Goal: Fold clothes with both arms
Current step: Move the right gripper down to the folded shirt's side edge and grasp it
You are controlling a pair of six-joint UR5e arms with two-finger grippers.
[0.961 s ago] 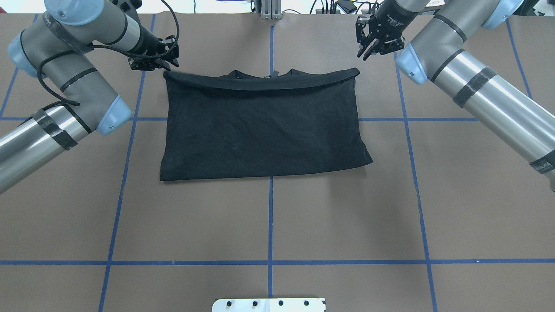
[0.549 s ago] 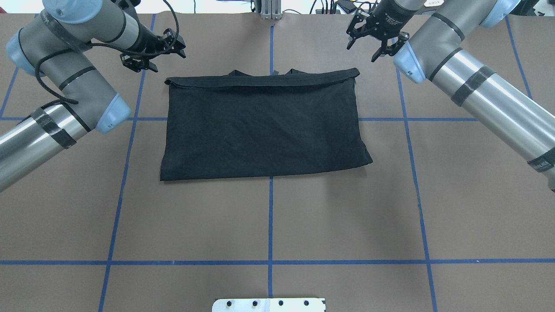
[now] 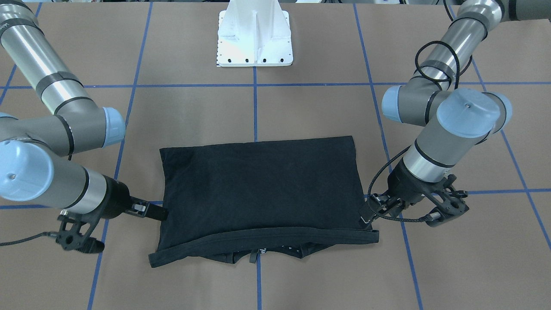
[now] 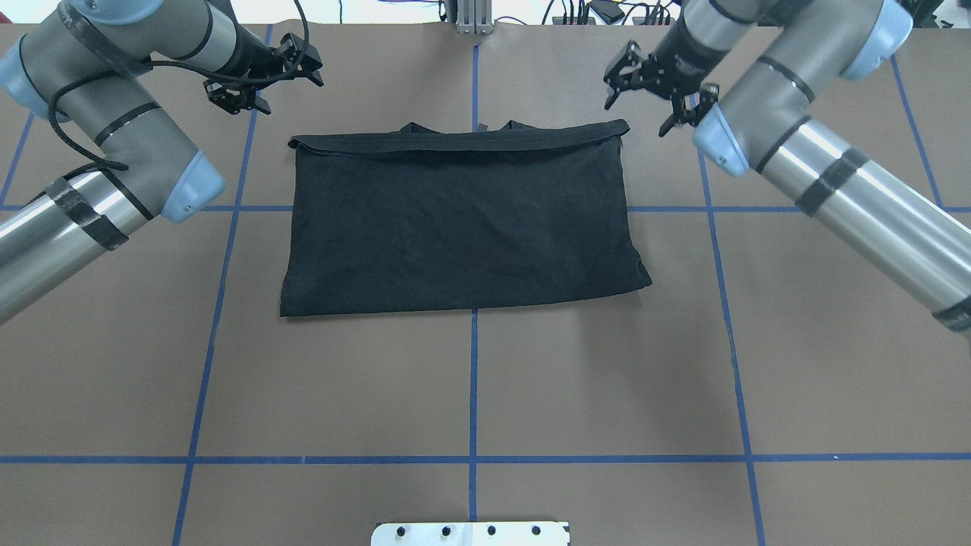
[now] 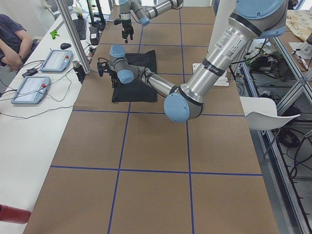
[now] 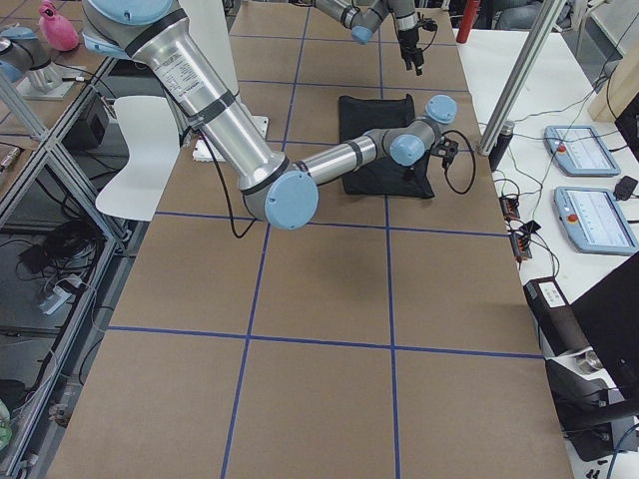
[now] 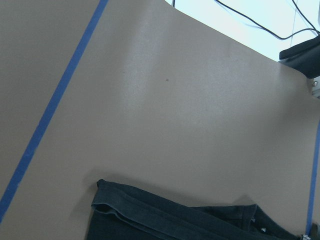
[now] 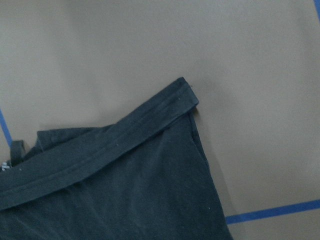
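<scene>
The clothes are one black T-shirt (image 4: 463, 220), folded in half and lying flat, with its hem band along the far edge and the collar peeking out beneath (image 3: 258, 254). My left gripper (image 4: 287, 92) hovers open just beyond the shirt's far left corner, holding nothing. The right gripper (image 4: 639, 115) is open too, raised off the far right corner. In the front-facing view the left gripper (image 3: 407, 214) and right gripper (image 3: 118, 227) flank the shirt's near edge. The wrist views show only shirt corners (image 7: 150, 215) (image 8: 125, 175), no fingers.
Brown table paper carries a grid of blue tape lines (image 4: 473, 379). The white pedestal base (image 3: 255, 34) stands behind the shirt on the robot's side. Along the far side a white bench holds tablets (image 5: 34, 87) and cables, with a person (image 5: 9, 39) seated there.
Both grippers opened and drew away from the shirt's far corners. The left one rose; the right turned and shifted slightly. The far left corner settled flat.
</scene>
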